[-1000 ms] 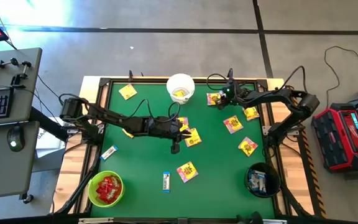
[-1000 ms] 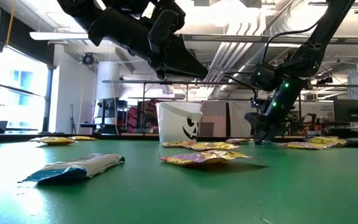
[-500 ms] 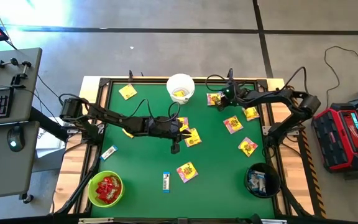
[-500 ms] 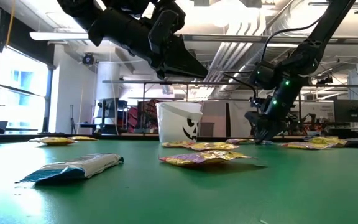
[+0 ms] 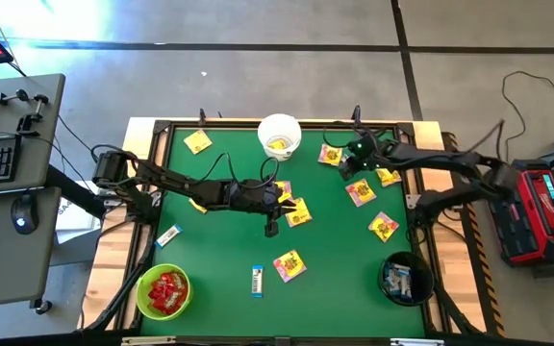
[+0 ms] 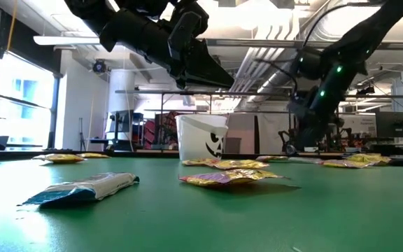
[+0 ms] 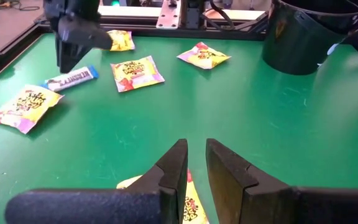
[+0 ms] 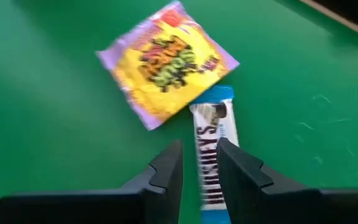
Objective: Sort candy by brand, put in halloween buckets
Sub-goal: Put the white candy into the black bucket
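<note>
From above, the left gripper (image 5: 271, 229) hangs over the middle of the green table (image 5: 219, 250), just beside a yellow packet (image 5: 298, 212). The right gripper (image 5: 343, 169) sits in the upper right part of the table, close to another yellow packet (image 5: 331, 153). The white bucket (image 5: 280, 135) stands at the top centre with yellow candy inside, the lime green bucket (image 5: 164, 292) at the lower left holds red packets, and the black bucket (image 5: 407, 278) at the lower right holds white-and-blue bars. More yellow packets lie scattered at the right, and a white-and-blue bar (image 5: 257, 280) lies at the lower centre.

At table height, the white bucket (image 6: 201, 138) stands at centre frame behind a yellow packet (image 6: 231, 177). A white-and-blue bar (image 6: 82, 187) lies at the lower left.

The left wrist camera shows its fingers (image 7: 176, 163) nearly together with a narrow gap, holding nothing, above a yellow packet's edge (image 7: 193, 204). The black bucket (image 7: 306, 34) is at the upper right.

The right wrist camera shows its fingers (image 8: 166, 167) partly open above a white-and-blue bar (image 8: 213, 149), just beside a yellow packet (image 8: 166, 65).
</note>
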{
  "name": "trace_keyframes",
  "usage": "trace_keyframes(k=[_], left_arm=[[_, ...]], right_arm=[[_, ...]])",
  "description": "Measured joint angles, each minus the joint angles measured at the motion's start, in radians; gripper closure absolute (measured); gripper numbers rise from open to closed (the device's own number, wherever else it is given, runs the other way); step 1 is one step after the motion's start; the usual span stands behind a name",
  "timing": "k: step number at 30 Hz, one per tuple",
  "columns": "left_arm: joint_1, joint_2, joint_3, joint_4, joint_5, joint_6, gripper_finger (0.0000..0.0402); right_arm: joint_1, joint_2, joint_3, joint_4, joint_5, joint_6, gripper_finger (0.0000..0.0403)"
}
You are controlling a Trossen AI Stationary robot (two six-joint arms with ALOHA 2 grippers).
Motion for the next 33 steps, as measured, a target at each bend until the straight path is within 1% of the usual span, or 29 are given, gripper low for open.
trace_keyframes(k=[7, 12, 15, 21, 24, 26, 29, 31, 33], left_arm=[[0.0, 0.0, 0.0, -0.001, 0.0, 0.0, 0.0353], [0.0, 0.0, 0.0, -0.001, 0.0, 0.0, 0.0353], [0.0, 0.0, 0.0, -0.002, 0.0, 0.0, 0.0353], [0.0, 0.0, 0.0, -0.002, 0.001, 0.0, 0.0353], [0.0, 0.0, 0.0, -0.003, 0.001, 0.0, 0.0353], [0.0, 0.0, 0.0, -0.005, 0.001, 0.0, 0.0353], [0.0, 0.0, 0.0, -0.005, 0.001, 0.011, 0.0353], [0.0, 0.0, 0.0, -0.005, 0.001, 0.016, 0.0353], [0.0, 0.0, 0.0, -0.006, 0.001, 0.017, 0.0353]], right_arm=[[0.081, -0.14, 0.002, -0.084, 0.012, 0.026, 0.0317], [0.105, -0.165, 0.002, -0.153, 0.084, 0.014, 0.0311], [0.104, -0.14, 0.002, -0.153, 0.087, -0.047, 0.0288], [0.052, -0.034, 0.003, -0.056, 0.083, -0.198, 0.0211], [0.007, 0.04, 0.004, -0.001, 0.017, -0.256, 0.0184], [-0.018, 0.087, 0.004, 0.024, -0.005, -0.273, 0.0176], [-0.045, 0.147, 0.004, 0.056, -0.002, -0.278, 0.0178], [-0.057, 0.169, 0.007, 0.069, -0.018, -0.277, 0.0188], [-0.063, 0.181, 0.008, 0.074, -0.037, -0.277, 0.0206]])
